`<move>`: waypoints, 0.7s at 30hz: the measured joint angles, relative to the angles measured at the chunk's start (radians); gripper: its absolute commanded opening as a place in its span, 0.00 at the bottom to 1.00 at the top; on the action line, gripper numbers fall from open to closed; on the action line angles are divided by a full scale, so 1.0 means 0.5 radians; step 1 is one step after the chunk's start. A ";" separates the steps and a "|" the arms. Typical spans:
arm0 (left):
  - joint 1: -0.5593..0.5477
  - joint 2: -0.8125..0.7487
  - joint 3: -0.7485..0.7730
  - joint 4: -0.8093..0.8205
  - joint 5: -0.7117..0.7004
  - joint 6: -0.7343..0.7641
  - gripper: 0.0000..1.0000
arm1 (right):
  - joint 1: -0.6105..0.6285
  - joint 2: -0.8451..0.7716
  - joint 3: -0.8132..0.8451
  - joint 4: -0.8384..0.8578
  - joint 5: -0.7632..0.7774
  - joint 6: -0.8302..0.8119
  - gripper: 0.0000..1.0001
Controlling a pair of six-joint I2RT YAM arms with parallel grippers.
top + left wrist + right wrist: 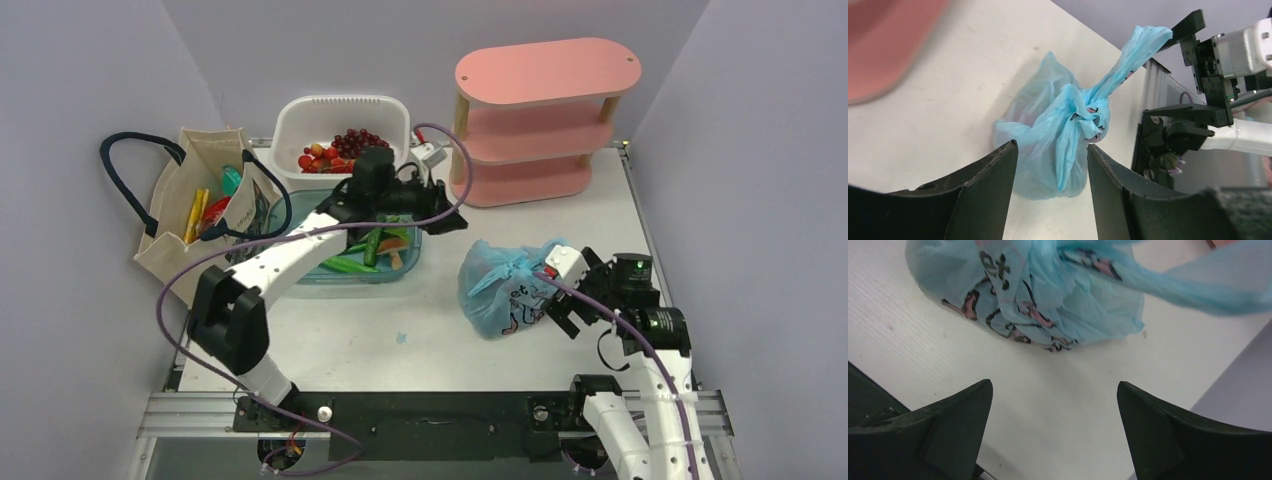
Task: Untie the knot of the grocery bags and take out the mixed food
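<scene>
The light blue plastic bag point(497, 290) with pinkish print lies on the table right of centre. Its knot point(497, 272) is a bunched lump on top, still tied; one handle tail trails toward the right arm. In the left wrist view the bag point(1048, 145), the knot point(1087, 114) and the tail point(1143, 45) show beyond my fingers. My left gripper point(448, 224) is open and empty. My right gripper point(553, 298) is open and empty, close beside the bag's right side point(1033, 295). The beige canvas tote point(200, 215) with navy handles stands at the left with snack packets point(212, 205) inside.
A clear teal tub point(405, 268) with green vegetables lies under the left arm. A white slotted basket point(340, 112) with grapes and red fruit stands behind it. A pink tiered shelf point(540, 120) stands at the back right. The right table edge is close to the right gripper.
</scene>
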 measured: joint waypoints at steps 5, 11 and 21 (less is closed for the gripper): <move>0.118 -0.350 -0.182 0.024 -0.100 0.275 0.52 | 0.153 0.237 0.000 0.214 -0.176 0.085 0.88; 0.126 -0.598 -0.384 -0.017 -0.131 0.650 0.53 | 0.342 0.411 -0.146 0.530 -0.197 0.227 0.66; 0.085 -0.780 -0.692 -0.143 -0.121 1.273 0.44 | 0.600 0.547 -0.238 0.962 -0.082 0.088 0.00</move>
